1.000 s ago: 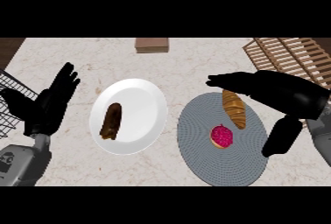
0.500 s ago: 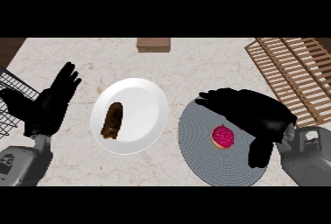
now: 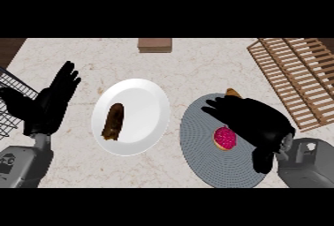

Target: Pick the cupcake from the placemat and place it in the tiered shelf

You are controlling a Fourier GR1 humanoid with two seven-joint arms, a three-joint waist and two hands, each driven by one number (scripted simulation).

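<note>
A pink-topped cupcake [image 3: 225, 137] sits on the round grey placemat [image 3: 202, 163] at centre right. My right hand [image 3: 254, 121] hovers open just above and to the right of it, fingers spread toward the left and thumb hanging down at the mat's right side. The hand does not hold the cupcake. It hides most of a croissant [image 3: 233, 92], whose tip shows at the mat's far edge. The wooden slatted tiered shelf [image 3: 297, 75] lies at the upper right. My left hand [image 3: 51, 105] rests open at the left, fingers up.
A white plate [image 3: 140, 99] carrying a brown eclair-like pastry [image 3: 113, 122] stands left of the placemat. A black wire rack [image 3: 9, 103] sits at the left edge behind the left hand. A brown box [image 3: 155, 44] stands at the counter's far edge.
My right hand has moved left and toward me over the placemat, covering the croissant and coming down over the cupcake. The left hand has stayed still.
</note>
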